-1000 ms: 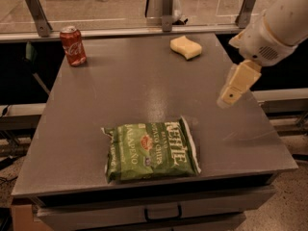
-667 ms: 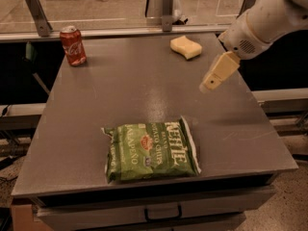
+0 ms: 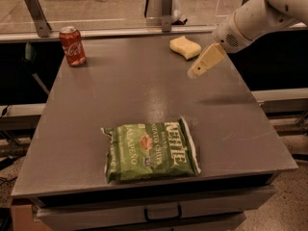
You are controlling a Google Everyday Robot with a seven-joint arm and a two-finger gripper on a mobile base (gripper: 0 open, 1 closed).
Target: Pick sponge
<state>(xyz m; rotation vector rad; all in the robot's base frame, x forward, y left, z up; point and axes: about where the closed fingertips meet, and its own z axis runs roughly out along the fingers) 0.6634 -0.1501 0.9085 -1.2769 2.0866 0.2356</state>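
Observation:
The sponge (image 3: 185, 47) is a pale yellow foam block lying flat near the far right of the grey table (image 3: 144, 95). My gripper (image 3: 196, 71) hangs from the white arm that comes in from the upper right. Its cream fingers point down and to the left, above the table, a little in front of and to the right of the sponge. It holds nothing and does not touch the sponge.
A red soda can (image 3: 72, 45) stands upright at the far left corner. A green chip bag (image 3: 150, 151) lies flat near the front edge. A rail with metal posts (image 3: 166, 13) runs behind the table. Drawers (image 3: 159, 211) sit under the front edge.
The gripper has moved left and towards the far side of the table, closing in on the sponge. The sponge, can and chip bag have not moved.

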